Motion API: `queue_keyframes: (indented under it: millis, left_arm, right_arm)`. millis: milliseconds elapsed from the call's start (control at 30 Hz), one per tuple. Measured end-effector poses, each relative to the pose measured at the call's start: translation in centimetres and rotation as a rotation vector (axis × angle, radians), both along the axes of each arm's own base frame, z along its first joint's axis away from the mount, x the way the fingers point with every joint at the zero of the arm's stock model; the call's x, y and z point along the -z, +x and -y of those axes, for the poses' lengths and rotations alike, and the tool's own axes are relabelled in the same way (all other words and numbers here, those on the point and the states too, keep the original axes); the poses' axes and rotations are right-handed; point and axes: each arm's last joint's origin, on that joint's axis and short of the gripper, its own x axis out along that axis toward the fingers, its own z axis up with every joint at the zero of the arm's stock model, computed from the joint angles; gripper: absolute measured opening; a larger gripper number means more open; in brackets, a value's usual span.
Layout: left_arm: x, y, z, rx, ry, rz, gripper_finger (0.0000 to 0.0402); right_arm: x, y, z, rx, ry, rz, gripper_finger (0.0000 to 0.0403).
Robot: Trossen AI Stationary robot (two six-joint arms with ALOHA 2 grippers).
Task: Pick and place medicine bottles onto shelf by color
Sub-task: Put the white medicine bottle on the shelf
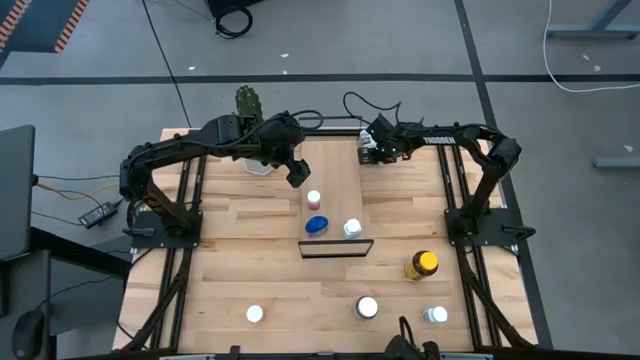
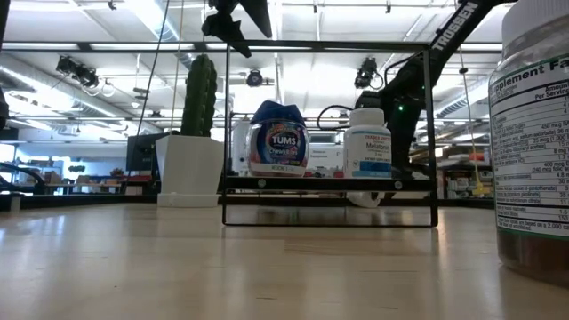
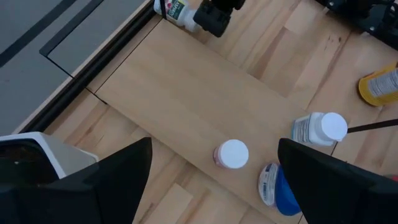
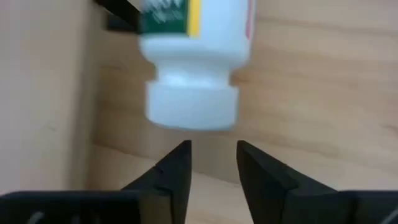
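three bottles (image 1: 314, 199) upright on shelf (image 1: 335, 175); white bottle (image 4: 194, 59) lying at far end; others on table.

1. Bright, even overhead light; ceiling strip lamps (image 2: 169, 22) glow white in the low view, above the cactus (image 2: 198, 93).
2. Soft sheen lies on the wooden tabletop (image 2: 222, 267) in front of the shelf (image 2: 329, 185).
3. The big bottle (image 2: 533, 133) right of the shelf sits too close, slightly soft.
4. Shadows under the arms are faint.
5. In the right wrist view, the white bottle (image 4: 196, 68) is blurred, smeared at its label.
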Motion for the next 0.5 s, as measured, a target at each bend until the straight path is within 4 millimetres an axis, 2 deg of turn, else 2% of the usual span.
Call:
queue_keyframes:
  millis: [100, 200, 333, 500]
  left_arm:
    - [0.0, 0.0, 0.0, -0.01, -0.008, 0.004, 0.0352]
    - [0.0, 0.0, 0.1, -0.018, -0.014, 0.007, 0.0352]
    - [0.0, 0.0, 0.0, -0.018, -0.013, 0.008, 0.0352]
    - [0.0, 0.0, 0.0, -0.018, -0.013, 0.008, 0.0352]
  right_arm:
    - [-1.1, 0.0, 0.0, -0.008, -0.036, 0.041, 0.0134]
    - [-2.4, -0.3, -0.2, -0.009, -0.069, 0.065, 0.0162]
    - [-3.4, -0.4, -0.2, -0.006, -0.135, 0.067, 0.0229]
    - [-3.0, -0.2, 0.4, 0.021, -0.158, 0.079, 0.0314]
